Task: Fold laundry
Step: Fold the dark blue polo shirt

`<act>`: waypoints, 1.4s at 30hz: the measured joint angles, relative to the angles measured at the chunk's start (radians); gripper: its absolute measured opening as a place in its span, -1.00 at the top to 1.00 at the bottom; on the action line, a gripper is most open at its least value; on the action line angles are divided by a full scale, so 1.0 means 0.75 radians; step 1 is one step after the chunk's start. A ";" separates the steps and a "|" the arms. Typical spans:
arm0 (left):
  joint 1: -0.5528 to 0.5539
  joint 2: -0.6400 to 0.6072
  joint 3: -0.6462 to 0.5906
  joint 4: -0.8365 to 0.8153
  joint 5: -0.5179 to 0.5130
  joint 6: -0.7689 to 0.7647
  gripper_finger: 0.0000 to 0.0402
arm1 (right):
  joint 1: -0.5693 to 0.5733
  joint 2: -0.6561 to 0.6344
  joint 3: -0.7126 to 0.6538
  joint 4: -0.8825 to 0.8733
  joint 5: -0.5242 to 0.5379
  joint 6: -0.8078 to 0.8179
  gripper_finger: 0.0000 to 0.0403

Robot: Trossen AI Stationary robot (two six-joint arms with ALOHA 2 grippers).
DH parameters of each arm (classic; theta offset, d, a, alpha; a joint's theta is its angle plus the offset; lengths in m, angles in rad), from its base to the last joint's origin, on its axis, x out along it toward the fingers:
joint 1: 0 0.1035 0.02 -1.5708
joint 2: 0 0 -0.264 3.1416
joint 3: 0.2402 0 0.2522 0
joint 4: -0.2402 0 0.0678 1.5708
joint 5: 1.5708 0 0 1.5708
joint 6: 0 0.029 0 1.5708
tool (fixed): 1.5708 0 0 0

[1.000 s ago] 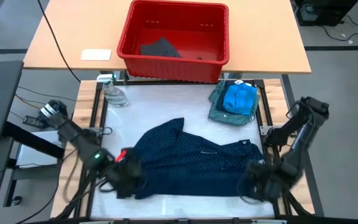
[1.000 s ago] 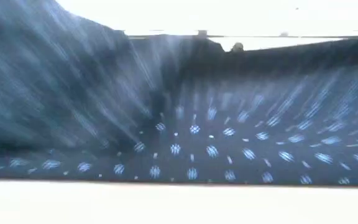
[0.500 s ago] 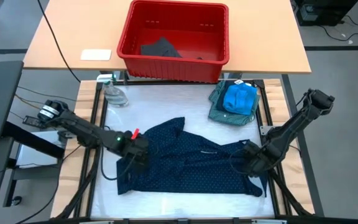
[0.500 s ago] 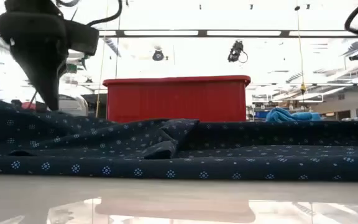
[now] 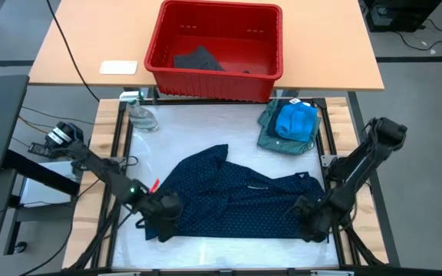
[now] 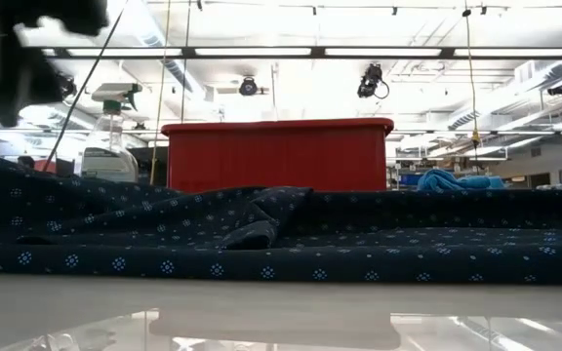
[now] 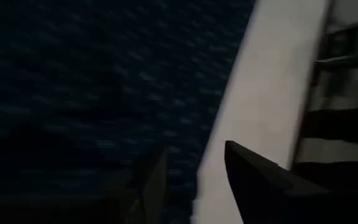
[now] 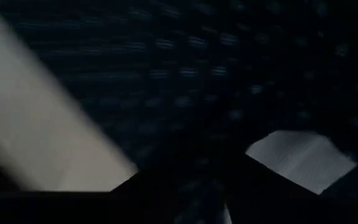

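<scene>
The left claw (image 5: 162,218) sat at the near-left corner of the navy dotted piece (image 5: 236,203), fingers parted, gripping nothing. Bare counter (image 5: 198,130) lay beyond it. Right claw (image 5: 311,222) at the near-right corner; couldn't tell its grip.

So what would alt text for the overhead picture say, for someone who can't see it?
A navy dotted garment lies spread on a white table, with the left gripper and right gripper at its two near corners. Behind it sit a blue-and-green clothes pile and a red bin.
</scene>
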 joint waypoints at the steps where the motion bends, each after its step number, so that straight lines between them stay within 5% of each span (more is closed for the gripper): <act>1: -0.020 0.013 -0.041 0.070 0.001 -0.042 0.21 | 0.005 0.046 -0.004 0.000 -0.012 0.015 0.43; 11: -0.187 0.060 -0.288 0.158 0.045 -0.425 0.36 | 0.158 0.307 0.102 0.059 -0.104 0.153 0.67; 23: -0.148 0.064 -0.054 0.048 0.068 -0.208 0.36 | 0.174 0.113 0.246 -0.121 0.112 0.136 0.69; 33: 0.254 0.062 0.224 -0.392 -0.079 0.224 0.27 | -0.021 -0.091 0.246 -0.502 0.233 -0.165 0.69; 42: 0.901 0.168 0.110 0.248 0.098 0.679 -0.11 | -0.509 -0.178 0.191 -0.296 0.426 -0.730 0.55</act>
